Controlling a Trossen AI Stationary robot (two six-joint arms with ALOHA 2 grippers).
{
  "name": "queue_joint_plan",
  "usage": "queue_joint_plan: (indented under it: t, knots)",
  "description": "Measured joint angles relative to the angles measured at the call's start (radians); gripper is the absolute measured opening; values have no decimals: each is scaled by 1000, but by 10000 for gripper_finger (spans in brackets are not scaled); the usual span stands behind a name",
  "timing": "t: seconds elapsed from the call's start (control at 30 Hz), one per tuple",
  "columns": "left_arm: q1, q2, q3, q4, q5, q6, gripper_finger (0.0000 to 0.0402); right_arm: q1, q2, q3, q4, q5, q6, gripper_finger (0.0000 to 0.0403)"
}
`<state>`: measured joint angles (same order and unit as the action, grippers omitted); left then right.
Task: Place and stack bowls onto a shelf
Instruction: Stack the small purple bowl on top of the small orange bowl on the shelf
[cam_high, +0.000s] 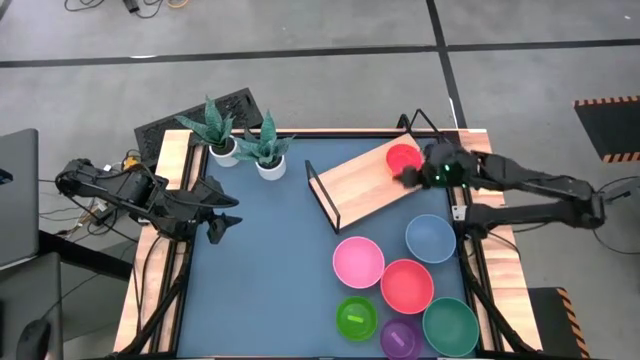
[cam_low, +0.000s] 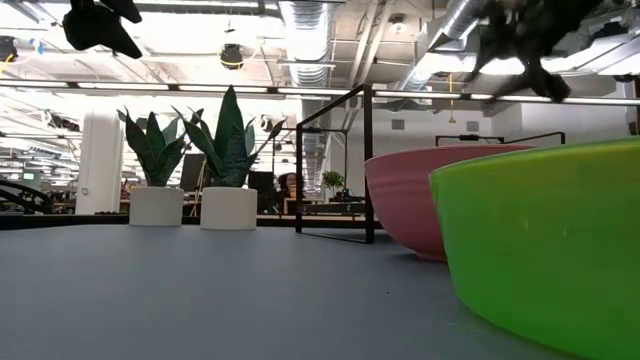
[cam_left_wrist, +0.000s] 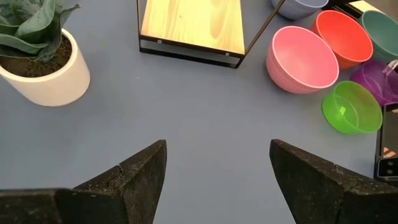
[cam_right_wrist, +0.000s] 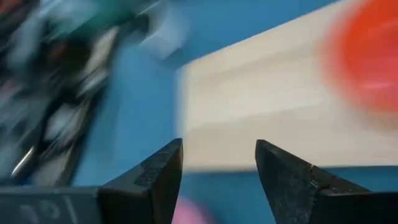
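The right gripper (cam_high: 412, 172) hovers over the shelf (cam_high: 360, 180), fingers spread and holding nothing, just beside the red bowl (cam_high: 403, 157) that sits on the shelf's far end. The left gripper (cam_high: 222, 222) waits near the table's left edge, its fingers also apart and empty. The pink (cam_high: 358, 262), blue (cam_high: 431, 238), coral (cam_high: 407, 286), lime (cam_high: 356, 318), purple (cam_high: 401, 338) and dark green (cam_high: 450, 327) bowls sit clustered on the table in front of the shelf.
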<state>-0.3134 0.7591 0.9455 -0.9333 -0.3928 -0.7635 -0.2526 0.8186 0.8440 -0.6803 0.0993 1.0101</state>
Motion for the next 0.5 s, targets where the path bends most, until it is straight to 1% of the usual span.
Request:
queue_joint_plan:
  t: [0.03,0.13,0.27,0.37,0.5]
  knots:
    - [0,0,0,0,0,0,269,60,-1,0,37,-19,-11,225]
    - [0,0,0,0,0,-1,269,240,22,0,155,-20,-21,223]
    - [0,0,0,0,1,-5,269,444,102,0,295,-18,-28,220]
    - [0,0,0,0,2,-7,269,566,180,0,386,-17,-17,219]
    - [0,0,0,0,2,-16,269,684,286,4,468,-19,40,218]
